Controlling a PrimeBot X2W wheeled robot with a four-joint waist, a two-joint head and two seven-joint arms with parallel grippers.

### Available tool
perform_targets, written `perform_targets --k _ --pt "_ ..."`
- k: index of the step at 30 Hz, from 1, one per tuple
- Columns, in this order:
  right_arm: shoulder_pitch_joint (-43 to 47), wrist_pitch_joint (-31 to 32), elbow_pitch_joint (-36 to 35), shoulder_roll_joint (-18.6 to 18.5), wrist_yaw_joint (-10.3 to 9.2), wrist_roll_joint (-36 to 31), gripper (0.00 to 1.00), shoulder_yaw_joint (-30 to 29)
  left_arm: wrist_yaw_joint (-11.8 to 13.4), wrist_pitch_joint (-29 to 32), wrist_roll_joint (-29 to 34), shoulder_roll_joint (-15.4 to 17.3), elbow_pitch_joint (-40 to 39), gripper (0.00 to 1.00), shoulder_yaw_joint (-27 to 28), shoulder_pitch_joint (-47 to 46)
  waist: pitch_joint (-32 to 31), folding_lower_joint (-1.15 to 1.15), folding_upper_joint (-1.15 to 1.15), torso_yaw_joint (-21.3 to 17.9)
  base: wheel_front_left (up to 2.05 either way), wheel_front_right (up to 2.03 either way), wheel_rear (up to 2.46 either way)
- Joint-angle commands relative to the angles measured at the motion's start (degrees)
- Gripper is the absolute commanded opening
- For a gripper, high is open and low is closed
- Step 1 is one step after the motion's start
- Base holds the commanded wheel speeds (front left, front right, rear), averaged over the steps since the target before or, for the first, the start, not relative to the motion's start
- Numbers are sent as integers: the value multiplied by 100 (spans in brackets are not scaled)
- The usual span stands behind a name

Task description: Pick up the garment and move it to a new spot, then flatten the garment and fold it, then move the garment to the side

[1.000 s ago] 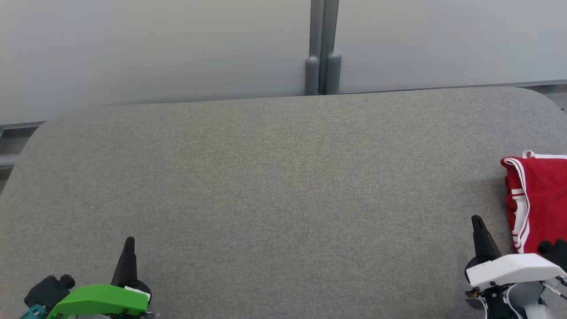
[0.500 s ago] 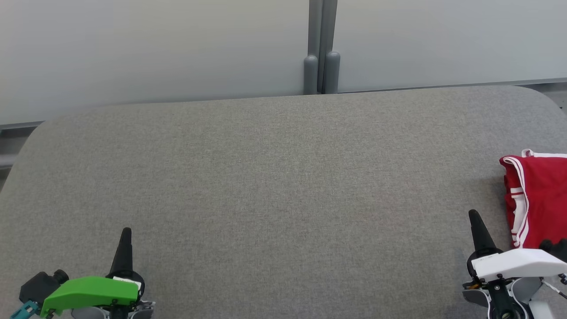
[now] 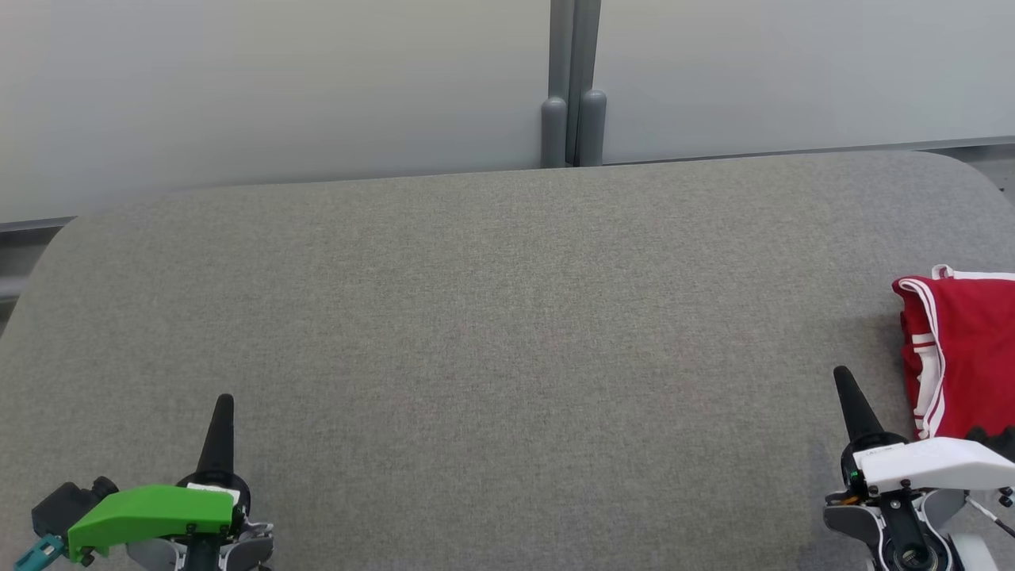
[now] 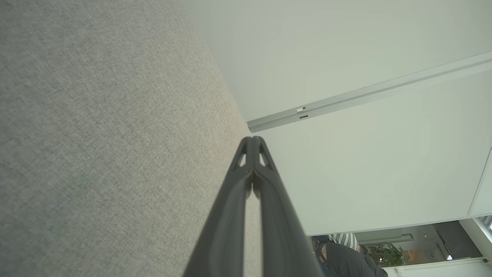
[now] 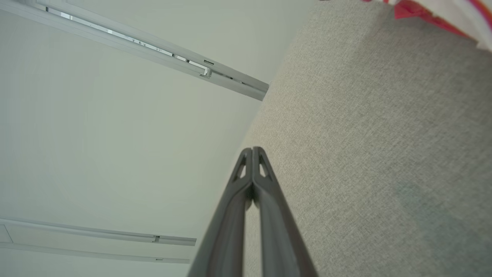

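Observation:
A red garment [image 3: 963, 349] with white stripes lies folded at the right edge of the grey padded table [image 3: 507, 317], partly cut off by the head view's border. A sliver of the garment [image 5: 430, 13] also shows at the top of the right wrist view. My right gripper [image 3: 840, 377] is shut and empty, just left of the garment and apart from it. My left gripper [image 3: 225, 401] is shut and empty at the lower left. In the wrist views the left gripper [image 4: 252, 139] and the right gripper [image 5: 252, 150] each show both fingers pressed together.
Pale wall panels with a grey post [image 3: 572, 87] stand behind the table's far edge. A person [image 4: 342, 256] shows in the distance at the bottom of the left wrist view.
Both grippers have drifted slightly up in the head view, still shut. The garment has stayed where it was.

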Motion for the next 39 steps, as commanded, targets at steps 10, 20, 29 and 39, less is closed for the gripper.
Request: perform_targets --k 10,20,29,39 --pt "-166 118 -49 -45 3 691 0 37 -36 135 -475 -44 -93 0 139 -195 11 0 8 -16 0 0 0" --pt "-223 222 -42 -51 3 1256 0 57 -52 264 -857 -101 -112 0 232 -245 21 0 9 -31 0 0 0" --pt "-257 301 -36 -56 3 1713 0 74 -66 362 -1178 -135 -130 0 299 -306 31 0 10 -45 0 0 0" --pt "-306 387 -29 -59 2 2196 0 92 -83 469 -1501 -177 -150 0 379 -347 41 0 11 -61 0 0 0"
